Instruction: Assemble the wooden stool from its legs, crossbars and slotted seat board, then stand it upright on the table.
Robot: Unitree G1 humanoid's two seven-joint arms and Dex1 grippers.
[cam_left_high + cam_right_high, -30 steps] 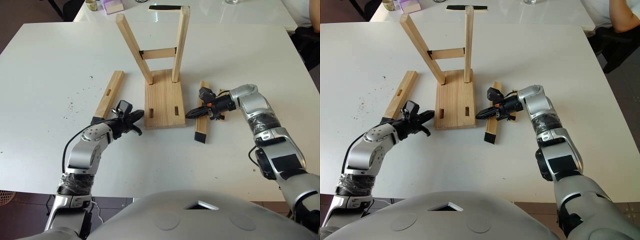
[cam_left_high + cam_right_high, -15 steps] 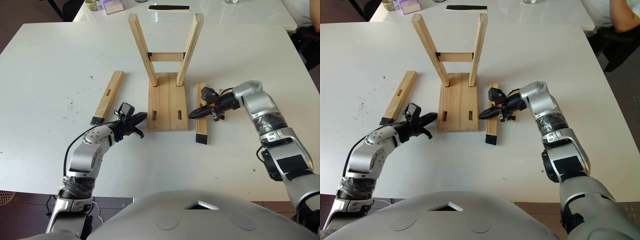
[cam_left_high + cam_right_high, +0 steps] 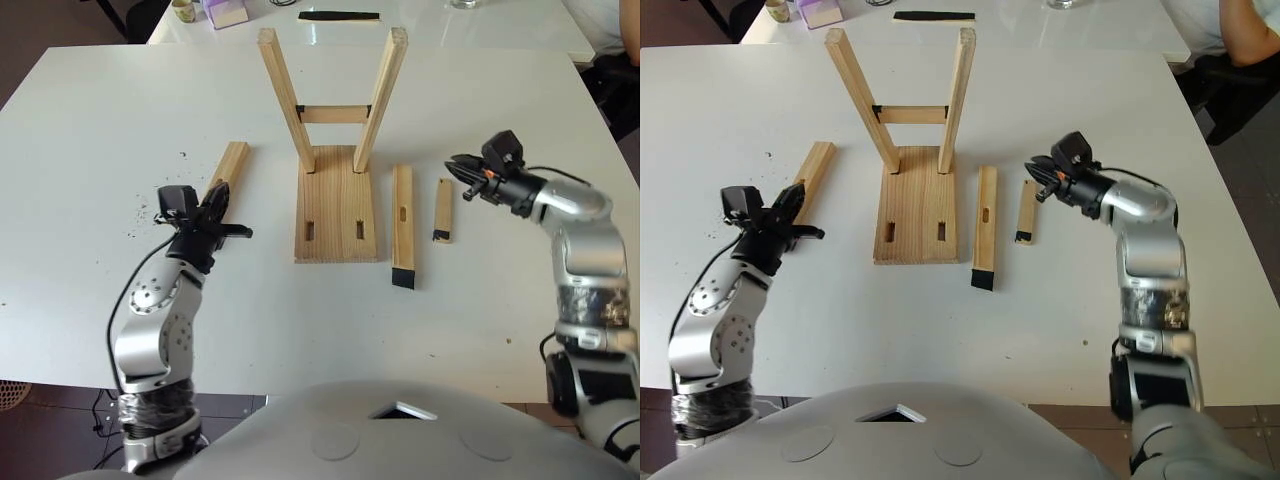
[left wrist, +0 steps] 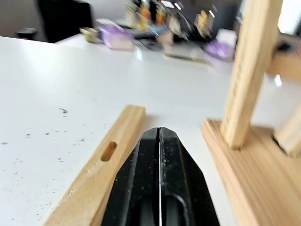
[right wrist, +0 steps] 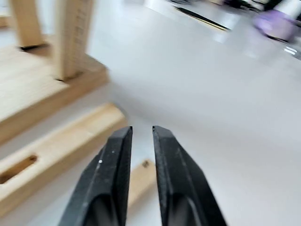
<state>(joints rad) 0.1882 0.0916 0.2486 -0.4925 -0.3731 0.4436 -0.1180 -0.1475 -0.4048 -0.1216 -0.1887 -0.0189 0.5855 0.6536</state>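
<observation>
Left hand [image 4: 160, 135], right hand [image 5: 142, 132] now back from seat board [image 3: 335, 205]; white table [image 3: 100, 120]

One seat board [image 3: 335, 215], two fitted legs [image 3: 286, 100], two loose legs [image 3: 402, 215], two crossbars [image 3: 335, 114].

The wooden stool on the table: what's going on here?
A two-armed robot is assembling it, and nothing is held right now. The seat board lies flat with two legs, joined by a crossbar, standing in its far slots; the near slots are empty. One loose leg lies to its left by the shut left jaws, another leg and a short crossbar to its right, near the slightly open right jaws.
</observation>
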